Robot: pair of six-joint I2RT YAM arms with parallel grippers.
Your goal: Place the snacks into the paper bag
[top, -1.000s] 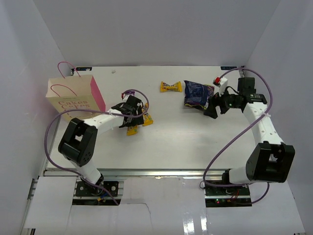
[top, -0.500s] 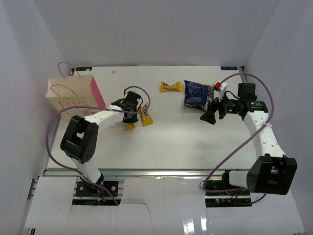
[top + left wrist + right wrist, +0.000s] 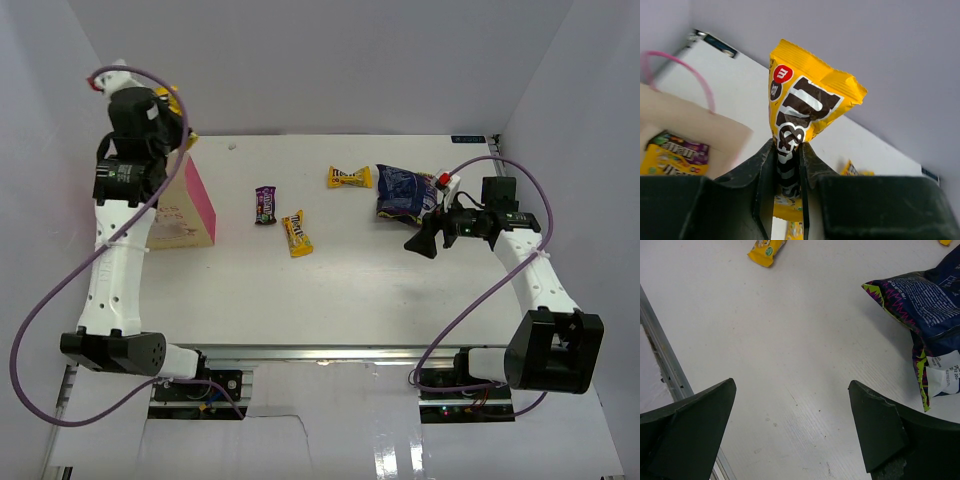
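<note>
The left gripper point(image 3: 788, 159) clamps the lower end of a small yellow crinkly candy packet point(image 3: 807, 105), upright at centre frame. The pinch is narrow, so the packet could slip, and released here it might hit the rim and fall outside the small beige paper bag with pink cord handles point(image 3: 695, 127), whose mouth sits off at lower left. Yellow and purple packets point(image 3: 672, 152) already lie inside. The right gripper point(image 3: 791, 405) hangs spread wide, holding nothing, near the crinkly dark blue snack bag point(image 3: 920, 300) at upper right.
</note>
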